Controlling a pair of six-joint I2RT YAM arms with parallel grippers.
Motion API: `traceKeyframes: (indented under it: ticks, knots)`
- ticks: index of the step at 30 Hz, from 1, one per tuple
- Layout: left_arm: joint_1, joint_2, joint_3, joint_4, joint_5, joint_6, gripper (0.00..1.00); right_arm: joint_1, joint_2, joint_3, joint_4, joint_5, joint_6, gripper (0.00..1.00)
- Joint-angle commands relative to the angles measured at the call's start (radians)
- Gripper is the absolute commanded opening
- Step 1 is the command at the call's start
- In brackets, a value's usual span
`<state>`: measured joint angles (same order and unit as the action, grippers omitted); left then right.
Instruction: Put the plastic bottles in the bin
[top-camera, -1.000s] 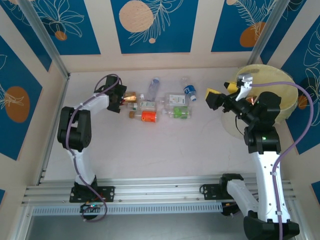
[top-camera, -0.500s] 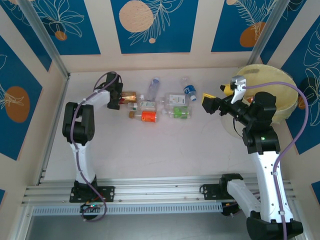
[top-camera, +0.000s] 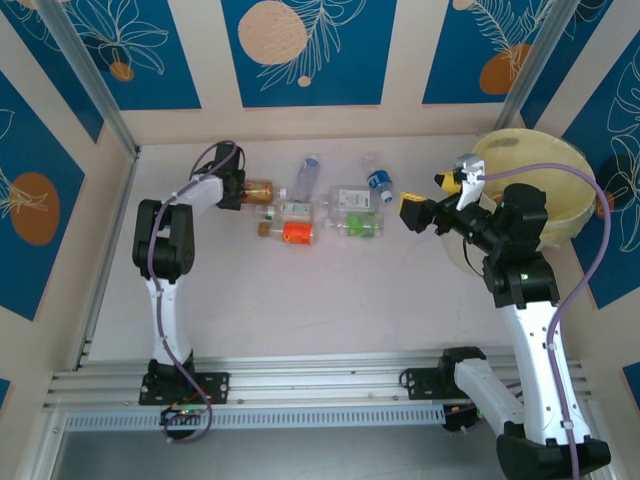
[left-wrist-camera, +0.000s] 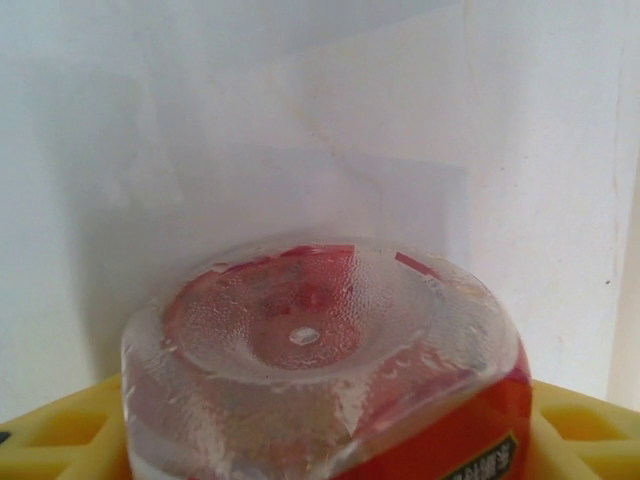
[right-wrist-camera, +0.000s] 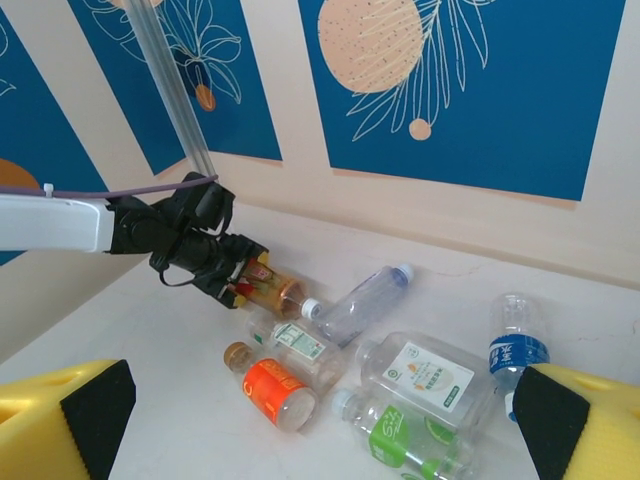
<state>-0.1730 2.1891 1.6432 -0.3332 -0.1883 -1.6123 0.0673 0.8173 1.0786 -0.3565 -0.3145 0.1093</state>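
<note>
Nearest on the tabletop: orange bottle and green-label bottle, lying loose. Behind them, far left, my left gripper is closed around the copper bottle at its base, pads against both sides, bottle lying flat. My right gripper hangs wide open, empty, just beside the bin. Blue-label bottle lies farther back; bin far right, apart from all the bottles.

I count seven small plastic bottles from my station: one copper-red bottle, one orange-labelled bottle, one green-labelled bottle, one blue-labelled bottle and three other clear ones. I count one large round pale yellow plastic bin.
</note>
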Motion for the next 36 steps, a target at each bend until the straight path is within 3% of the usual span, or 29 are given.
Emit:
traceKeyframes:
  ticks: [1,5,12,17,23,28,31,36]
  knots:
    - [0.02,0.039,-0.004,-0.043,-0.018,-0.048,0.52,0.014,0.011,0.002,-0.012,0.008,-0.022,0.99]
    - [0.028,0.018,-0.01,-0.026,-0.027,-0.02,0.38,0.023,0.026,0.003,-0.003,0.013,-0.023,0.99]
    - [0.046,-0.058,-0.04,-0.009,-0.038,0.036,0.0,0.039,0.049,-0.015,0.047,0.023,0.001,0.99]
    - [0.057,-0.183,-0.153,0.122,-0.058,0.117,0.0,0.052,0.068,-0.072,0.149,0.067,0.102,0.99]
    - [0.061,-0.367,-0.314,0.346,-0.068,0.321,0.0,0.058,0.089,-0.121,0.249,0.106,0.169,0.99]
    - [0.062,-0.48,-0.428,0.627,0.153,0.536,0.0,0.097,0.119,-0.131,0.312,0.082,0.194,0.99]
    - [0.053,-0.524,-0.408,0.679,0.39,0.639,0.0,0.151,0.159,-0.111,0.304,0.081,0.149,0.99]
    - [-0.029,-0.596,-0.361,0.624,0.615,0.834,0.0,0.265,0.277,-0.02,0.229,0.124,0.077,0.99]
